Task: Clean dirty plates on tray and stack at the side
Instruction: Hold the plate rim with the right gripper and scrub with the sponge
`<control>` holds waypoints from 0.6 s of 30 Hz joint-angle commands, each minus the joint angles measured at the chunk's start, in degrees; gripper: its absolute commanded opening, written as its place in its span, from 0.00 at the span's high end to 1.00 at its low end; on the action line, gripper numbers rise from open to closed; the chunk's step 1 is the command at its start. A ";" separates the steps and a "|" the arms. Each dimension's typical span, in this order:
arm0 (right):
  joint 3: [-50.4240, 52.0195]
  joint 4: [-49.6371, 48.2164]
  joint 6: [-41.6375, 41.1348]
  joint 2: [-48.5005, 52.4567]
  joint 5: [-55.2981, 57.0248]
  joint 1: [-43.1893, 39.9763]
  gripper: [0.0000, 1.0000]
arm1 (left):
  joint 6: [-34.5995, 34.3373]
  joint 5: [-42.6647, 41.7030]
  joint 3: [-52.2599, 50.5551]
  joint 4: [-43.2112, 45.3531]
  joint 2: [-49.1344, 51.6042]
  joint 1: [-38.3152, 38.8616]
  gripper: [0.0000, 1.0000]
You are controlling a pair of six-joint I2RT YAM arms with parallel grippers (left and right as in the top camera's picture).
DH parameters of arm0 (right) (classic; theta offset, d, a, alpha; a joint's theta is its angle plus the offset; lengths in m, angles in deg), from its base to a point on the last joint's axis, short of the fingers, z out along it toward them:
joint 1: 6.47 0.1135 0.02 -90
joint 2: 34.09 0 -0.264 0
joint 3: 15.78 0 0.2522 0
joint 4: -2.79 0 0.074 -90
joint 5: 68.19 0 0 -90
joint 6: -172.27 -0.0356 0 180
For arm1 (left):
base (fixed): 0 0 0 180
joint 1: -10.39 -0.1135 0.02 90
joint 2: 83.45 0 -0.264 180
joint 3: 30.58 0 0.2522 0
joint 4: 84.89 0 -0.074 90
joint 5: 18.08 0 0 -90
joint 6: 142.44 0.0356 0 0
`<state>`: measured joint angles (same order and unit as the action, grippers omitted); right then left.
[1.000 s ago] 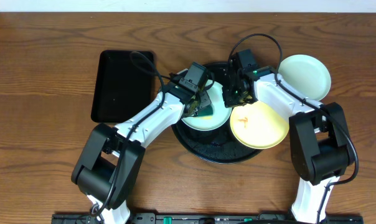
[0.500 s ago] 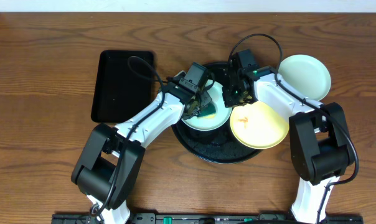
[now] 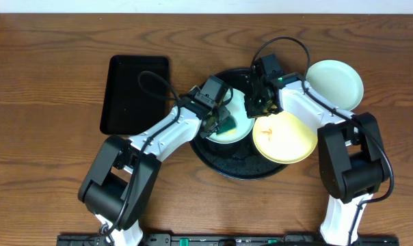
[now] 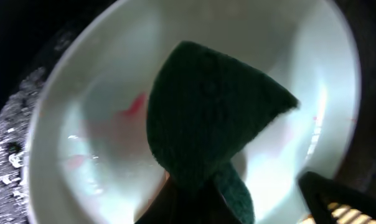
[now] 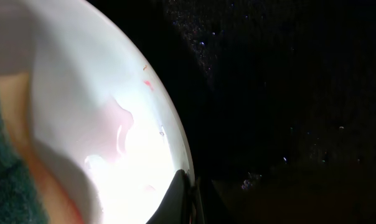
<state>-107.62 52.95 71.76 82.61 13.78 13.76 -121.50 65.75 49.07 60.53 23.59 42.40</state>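
A pale mint-green plate (image 3: 235,130) lies on the round black tray (image 3: 223,162). My left gripper (image 3: 221,121) is shut on a dark green sponge (image 4: 213,127) that presses into this plate (image 4: 82,134), where faint red smears (image 4: 135,106) show. My right gripper (image 3: 255,107) is shut on the same plate's rim (image 5: 183,158), one finger inside and one outside; the wet tray (image 5: 287,93) lies beside it. A pale yellow plate (image 3: 285,140) with an orange smear overlaps the tray's right rim. A second mint-green plate (image 3: 335,83) sits on the table at the right.
A rectangular black tray (image 3: 133,94) lies on the wooden table left of the round tray. Both arms reach in from the near edge and meet over the round tray.
My left gripper has shifted slightly nearer with the sponge across the plate. The right gripper and the other plates have not moved.
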 commanded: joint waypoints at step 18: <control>0.20 1.09 -0.15 -0.13 4.81 -0.20 0.98 | -2.75 17.88 -1.86 -14.73 -5.81 0.17 0.93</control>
<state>-107.62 53.15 71.81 82.61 13.60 13.78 -124.25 74.82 49.07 47.94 20.10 43.29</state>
